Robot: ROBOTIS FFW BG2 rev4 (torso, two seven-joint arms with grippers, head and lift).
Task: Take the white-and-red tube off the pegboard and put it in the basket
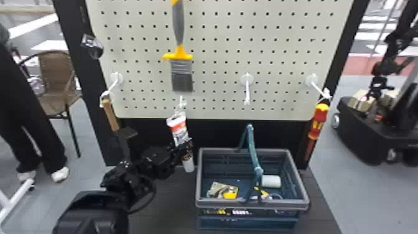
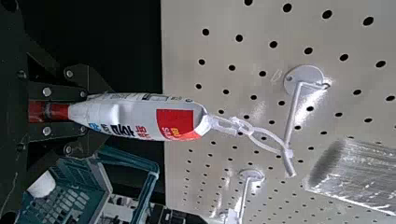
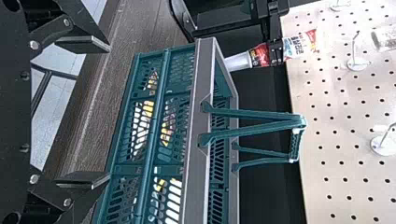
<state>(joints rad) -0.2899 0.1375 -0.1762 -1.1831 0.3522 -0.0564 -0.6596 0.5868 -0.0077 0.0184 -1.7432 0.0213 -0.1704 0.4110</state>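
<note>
Clenching one white-and-red tube (image 1: 178, 128) in the left gripper (image 1: 186, 147), below one paintbrush (image 1: 182, 74). Holding the right gripper (image 3: 110, 111) spread near one basket (image 1: 248, 203).

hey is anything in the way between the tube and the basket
Yes. The tube, in the left gripper, is looped to its hook by a white tie; beyond that, the basket rim and raised handle stand in the way.

Bright light; left wrist view: glare on pegboard (image 2: 258, 110), glints on brush (image 2: 357, 175).
</note>
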